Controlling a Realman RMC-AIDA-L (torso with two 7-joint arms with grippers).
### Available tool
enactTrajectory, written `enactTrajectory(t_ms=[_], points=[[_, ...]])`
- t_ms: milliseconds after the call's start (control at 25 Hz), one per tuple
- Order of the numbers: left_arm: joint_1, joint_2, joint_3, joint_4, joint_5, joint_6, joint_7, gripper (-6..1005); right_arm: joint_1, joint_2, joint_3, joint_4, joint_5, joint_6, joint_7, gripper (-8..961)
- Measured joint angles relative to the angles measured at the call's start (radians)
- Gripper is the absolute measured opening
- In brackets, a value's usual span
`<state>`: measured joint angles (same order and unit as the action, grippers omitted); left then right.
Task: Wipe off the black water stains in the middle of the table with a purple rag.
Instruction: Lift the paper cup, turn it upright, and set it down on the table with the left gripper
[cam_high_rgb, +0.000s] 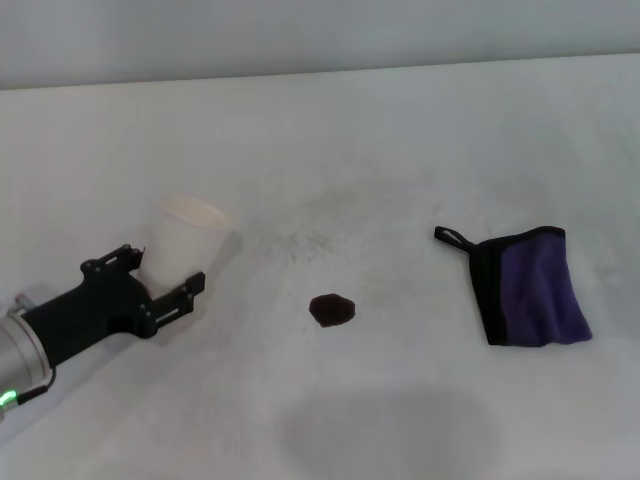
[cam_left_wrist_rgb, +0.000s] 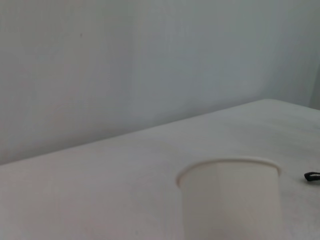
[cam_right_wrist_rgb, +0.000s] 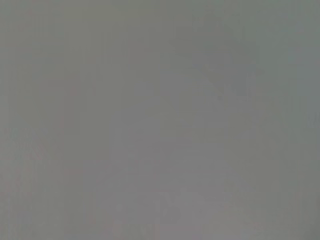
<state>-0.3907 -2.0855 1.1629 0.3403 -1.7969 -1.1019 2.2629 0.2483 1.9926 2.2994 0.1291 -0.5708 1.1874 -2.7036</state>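
Observation:
The black water stain is a small dark blot on the white table, near the middle. The purple rag lies flat to its right, with black edging and a black loop; the tip of the loop shows in the left wrist view. My left gripper is at the left of the table, far from the rag. It holds a white paper cup, with its fingertips on either side of the base. My right gripper is out of view; its wrist view shows only plain grey.
The white paper cup is held tilted and fills the near part of the left wrist view. A faint grey speckled smudge lies behind the stain. A soft shadow falls on the table's front. A pale wall runs behind the far edge.

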Motion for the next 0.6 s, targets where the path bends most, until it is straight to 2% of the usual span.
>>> enactTrajectory(t_ms=[240,600], points=[[0.002,-0.001,-0.001,-0.054,-0.024,0.008,0.06,698,0.0,-0.003,0.0,0.0,0.0,0.0,-0.02,563],[0.041,-0.002,0.0,-0.066,-0.028,0.008,0.07,699,0.0,0.0,0.0,0.01,0.0,-0.001,-0.028,563]])
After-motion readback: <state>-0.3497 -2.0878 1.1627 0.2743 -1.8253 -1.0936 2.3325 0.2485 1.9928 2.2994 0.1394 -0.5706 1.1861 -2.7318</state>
